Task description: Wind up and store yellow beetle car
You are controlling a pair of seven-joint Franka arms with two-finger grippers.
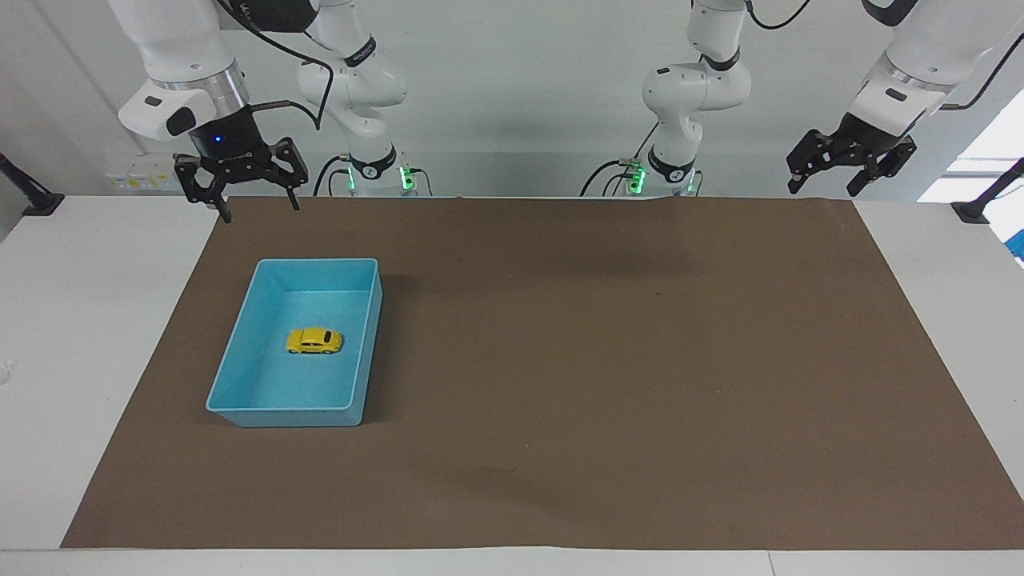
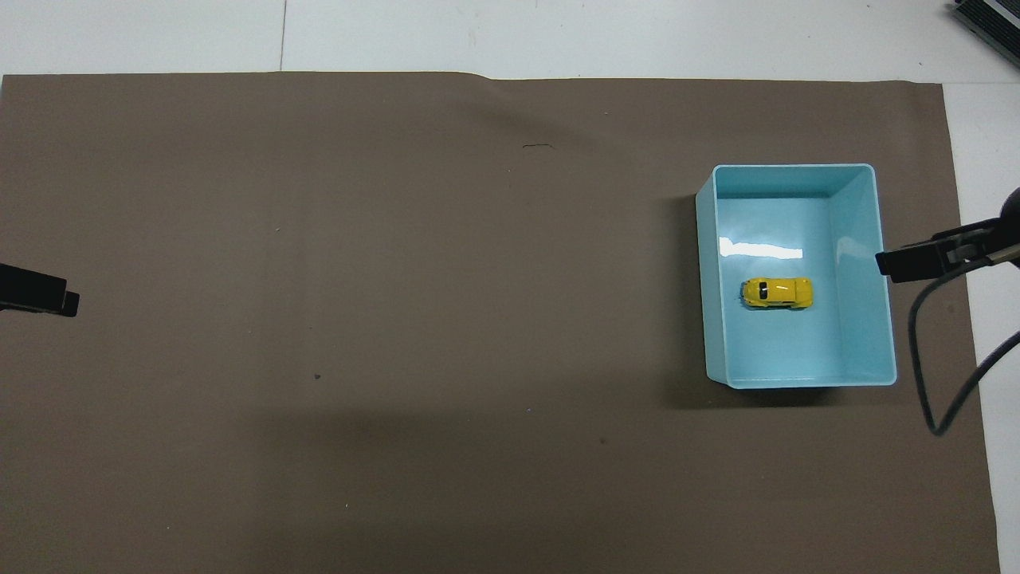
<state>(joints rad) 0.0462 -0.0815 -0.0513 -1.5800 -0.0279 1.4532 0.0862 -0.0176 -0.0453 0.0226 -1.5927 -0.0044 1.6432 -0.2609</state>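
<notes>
The yellow beetle car (image 1: 314, 342) (image 2: 778, 292) rests on its wheels on the floor of the blue bin (image 1: 239, 352) (image 2: 872, 335), near the bin's middle. My right gripper (image 1: 258, 206) hangs open and empty in the air over the mat's edge at the right arm's end of the table; only one fingertip (image 2: 908, 262) shows in the overhead view. My left gripper (image 1: 832, 182) waits, raised and open, holding nothing, over the left arm's end of the table; one dark fingertip (image 2: 36, 290) shows in the overhead view.
A brown mat (image 1: 608, 360) (image 2: 398, 319) covers most of the white table (image 1: 72, 320). A black cable (image 2: 928, 383) loops down from the right arm beside the bin. The arm bases (image 1: 372, 172) stand at the table's edge.
</notes>
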